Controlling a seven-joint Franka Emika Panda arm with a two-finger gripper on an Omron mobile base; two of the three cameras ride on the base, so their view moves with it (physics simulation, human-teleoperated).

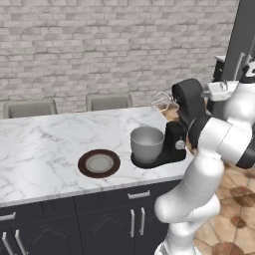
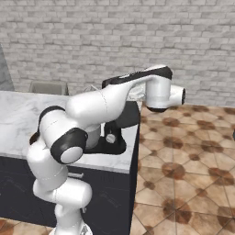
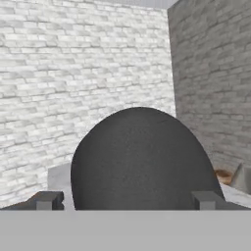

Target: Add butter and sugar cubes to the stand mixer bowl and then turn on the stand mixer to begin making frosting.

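Note:
The black stand mixer [image 1: 175, 142] stands near the right end of the marble counter [image 1: 45, 144], its head [image 1: 188, 102] tilted up and the wire whisk [image 1: 162, 101] raised. The grey metal stand mixer bowl [image 1: 147, 143] sits on the mixer's base; I can see only part of its inside. In the hand view my gripper [image 3: 127, 200] is open, and the rounded back of the mixer head [image 3: 139, 162] rises close between its two fingertips [image 3: 49, 200]. From the right base view my arm reaches over the mixer [image 2: 120, 133]. The butter and the sugar cubes are out of view.
A flat brown-rimmed plate [image 1: 99, 163] lies left of the bowl with nothing showing on it. Two chair backs [image 1: 30, 108] stand behind the counter. The counter ends just right of the mixer, above the tiled floor [image 2: 183, 156]. A brick wall runs behind.

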